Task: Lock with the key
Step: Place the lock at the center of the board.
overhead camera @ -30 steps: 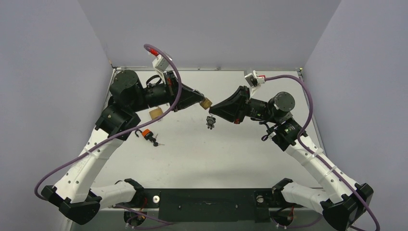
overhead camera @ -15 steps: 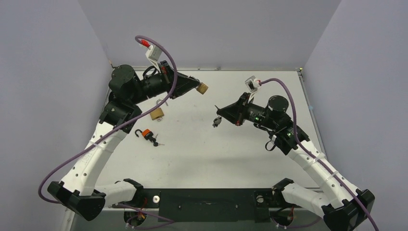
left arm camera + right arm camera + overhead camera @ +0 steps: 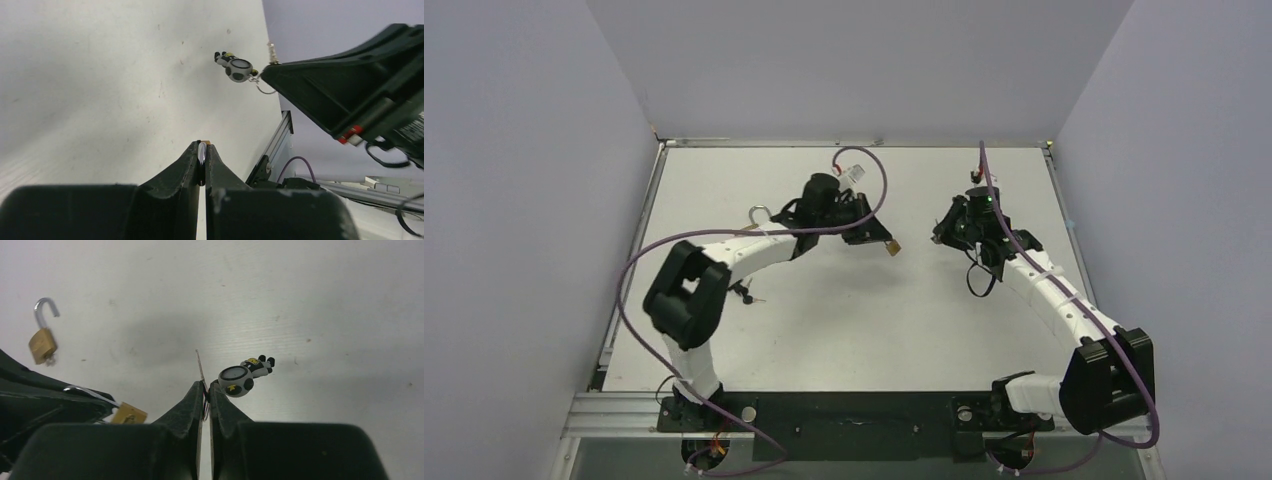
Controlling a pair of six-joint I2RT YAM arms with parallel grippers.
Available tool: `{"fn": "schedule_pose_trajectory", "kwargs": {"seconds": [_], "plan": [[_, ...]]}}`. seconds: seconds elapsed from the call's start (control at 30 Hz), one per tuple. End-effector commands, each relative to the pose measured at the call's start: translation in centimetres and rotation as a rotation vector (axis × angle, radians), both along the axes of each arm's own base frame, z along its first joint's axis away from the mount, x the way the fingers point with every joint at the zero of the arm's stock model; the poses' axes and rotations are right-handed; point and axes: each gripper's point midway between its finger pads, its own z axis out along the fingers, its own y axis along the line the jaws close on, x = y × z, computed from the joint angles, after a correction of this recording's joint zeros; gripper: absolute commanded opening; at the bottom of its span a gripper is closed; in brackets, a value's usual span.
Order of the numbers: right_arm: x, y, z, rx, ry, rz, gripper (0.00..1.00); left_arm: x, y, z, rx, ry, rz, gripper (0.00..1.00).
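My left gripper (image 3: 876,238) is shut on the silver shackle (image 3: 201,151) of a small brass padlock (image 3: 892,246), which it holds over the middle of the table. My right gripper (image 3: 942,231) is shut on a key (image 3: 200,365) whose thin blade sticks out past the fingertips. A round black-and-white charm (image 3: 235,380) hangs from the key ring beside them. The two grippers face each other a short gap apart. In the right wrist view the held padlock (image 3: 128,413) shows at lower left. In the left wrist view the charm (image 3: 238,69) and the right gripper's black body (image 3: 345,85) show ahead.
A second brass padlock (image 3: 42,344) with an open shackle lies on the table; only its shackle (image 3: 759,211) shows beside the left arm from above. An orange padlock with keys (image 3: 744,291) lies partly under the left arm. The table's metal edge rail (image 3: 277,142) is well away from both grippers.
My left gripper has swung from the back left to the table's middle, carrying the brass padlock. My right gripper, with the key, has drawn back to the right.
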Motion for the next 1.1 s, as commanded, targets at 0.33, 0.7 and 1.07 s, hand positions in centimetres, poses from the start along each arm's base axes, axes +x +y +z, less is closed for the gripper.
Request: {"fn": "schedule_pose_trajectory", "kwargs": {"seconds": [0.33,0.7,1.07], "plan": [[-0.2,-10.8,-7.7,-0.171,0.189,-0.375,0.00,3.2,-16.1,-7.2,-0.128,0.132,-0.127,0.00],[0.1,-10.4,-11.5,-0.158,0.271,-0.361,0.10,2.9,-18.2,-10.4,-0.094,0.192,-0.158,0.14],[1.2,-9.6,-9.7,-0.132,0.223,-0.337,0.48,4.7,-14.6,-6.1,0.025,0.036,-0.112,0.49]]}}
